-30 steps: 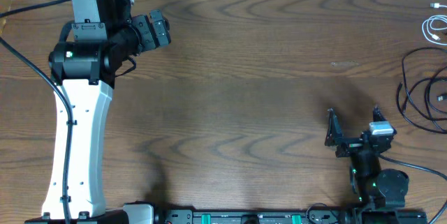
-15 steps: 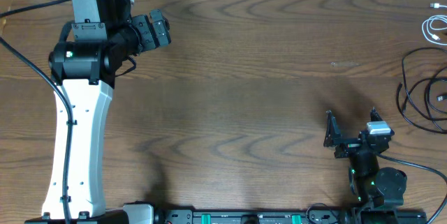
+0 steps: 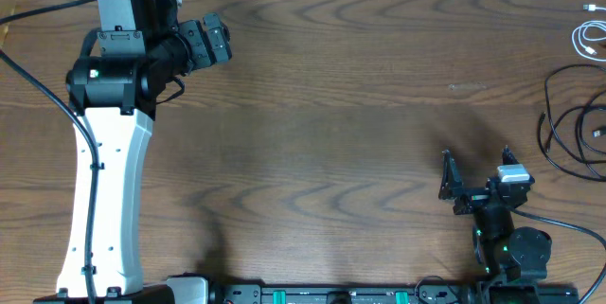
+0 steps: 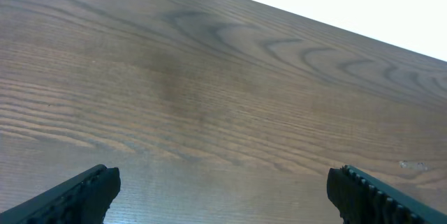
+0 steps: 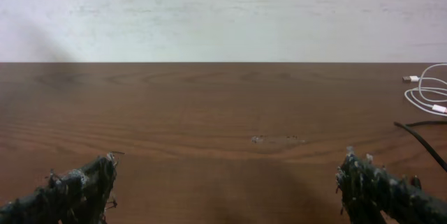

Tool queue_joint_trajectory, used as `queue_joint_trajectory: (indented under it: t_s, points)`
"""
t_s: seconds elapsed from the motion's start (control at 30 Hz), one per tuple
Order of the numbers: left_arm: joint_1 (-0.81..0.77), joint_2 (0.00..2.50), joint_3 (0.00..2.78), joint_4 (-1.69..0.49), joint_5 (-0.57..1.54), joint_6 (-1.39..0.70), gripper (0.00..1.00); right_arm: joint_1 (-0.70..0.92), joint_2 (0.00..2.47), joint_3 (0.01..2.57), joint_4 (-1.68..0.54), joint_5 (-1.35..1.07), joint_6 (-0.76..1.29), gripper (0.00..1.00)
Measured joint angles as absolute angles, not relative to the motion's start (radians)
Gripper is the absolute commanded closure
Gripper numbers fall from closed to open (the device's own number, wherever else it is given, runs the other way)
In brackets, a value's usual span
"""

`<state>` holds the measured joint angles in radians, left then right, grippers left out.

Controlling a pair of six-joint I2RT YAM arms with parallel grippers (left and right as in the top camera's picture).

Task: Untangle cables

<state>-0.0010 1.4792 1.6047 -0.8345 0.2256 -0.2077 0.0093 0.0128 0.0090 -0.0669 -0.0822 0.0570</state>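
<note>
A white cable (image 3: pixel 592 34) lies coiled at the table's far right edge; it also shows in the right wrist view (image 5: pixel 424 91). Black cables (image 3: pixel 568 124) lie looped below it at the right edge, partly cut off by the frame; a bit of one shows in the right wrist view (image 5: pixel 422 142). My right gripper (image 3: pixel 476 167) is open and empty at the front right, left of the black cables and apart from them; its fingers (image 5: pixel 227 185) frame bare wood. My left gripper (image 3: pixel 220 39) is open and empty at the far left, over bare table (image 4: pixel 223 189).
The left arm's white link (image 3: pixel 99 200) stretches along the left side of the wooden table (image 3: pixel 331 134). A thick black arm cord (image 3: pixel 38 86) runs at the far left. A rail with fittings (image 3: pixel 312 295) lines the front edge.
The right gripper, the left arm and the cables have not moved.
</note>
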Motion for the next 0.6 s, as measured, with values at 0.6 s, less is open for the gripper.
queue_joint_trajectory:
  t_s: [0.6]
  points:
    - [-0.001, 0.873, 1.016, -0.613, 0.098, -0.146, 0.00, 0.009, 0.011, 0.009, -0.067, -0.082, 0.057, 0.01]
